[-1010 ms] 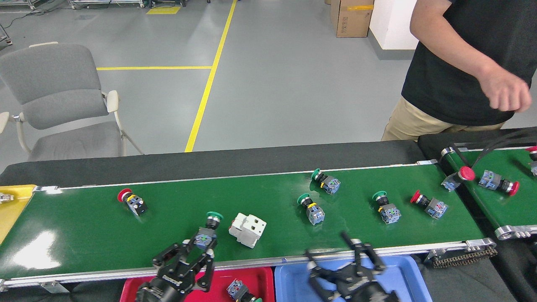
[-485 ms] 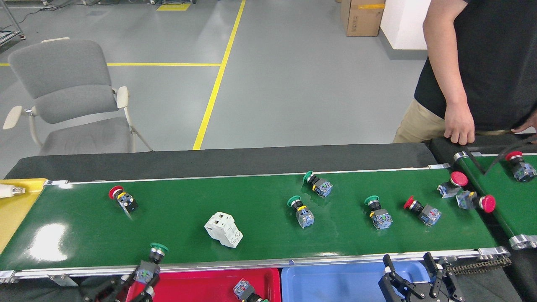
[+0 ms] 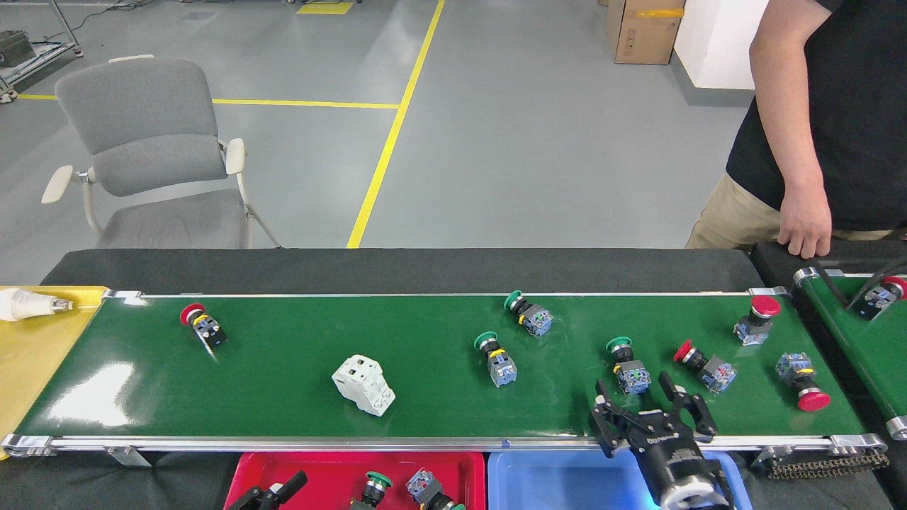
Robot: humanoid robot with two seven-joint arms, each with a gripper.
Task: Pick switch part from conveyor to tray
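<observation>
Room: factory floor w/ grey paint, yellow line [image 3: 386, 142] running toward 12 o'clock, grey chair [image 3: 152, 152] at 10 o'clock, cardboard box [image 3: 641, 32] at 1 o'clock.
Person: stood at 2 o'clock, hand [image 3: 804, 219] resting on the black edge by the side belt [image 3: 850, 340].
Conveyor [image 3: 283, 354]: glossy green, silver rails, ran 9 to 3 o'clock across the view.
On belt: red-cap switch [image 3: 202, 327] at 9 o'clock end; white breaker block [image 3: 363, 384] centre-left; green-cap switches [image 3: 496, 358], [image 3: 528, 314], [image 3: 627, 365]; red-cap ones [image 3: 705, 367], [image 3: 752, 320], [image 3: 801, 379] toward 3 o'clock.
Trays: red tray [image 3: 319, 474] at 6 o'clock w/ a green-cap switch [image 3: 374, 489] lying in it beside another part [image 3: 425, 489]; blue tray [image 3: 553, 482] at 5 o'clock.
Change: 1 s before, left gripper [image 3: 273, 494] was pinching a green-cap switch on the belt; by now that switch was off the belt and, it seemed, in the red tray. So one pick looked done.
Left gripper: low at 7 o'clock, mostly cut off; nothing seen in it, jaw state could not be told.
Right gripper [image 3: 638, 393]: had come up from the blue tray to the near rail, jaws spread, empty, just short of the green-cap switch at 4 o'clock.
Next target, my guess: that switch, still on the belt betw. the spread fingers' line; belt drift toward 9 o'clock needs allowing for.
Yellow bin [image 3: 35, 354]: at 9 o'clock, w/ a bulb [image 3: 28, 304] on it.
</observation>
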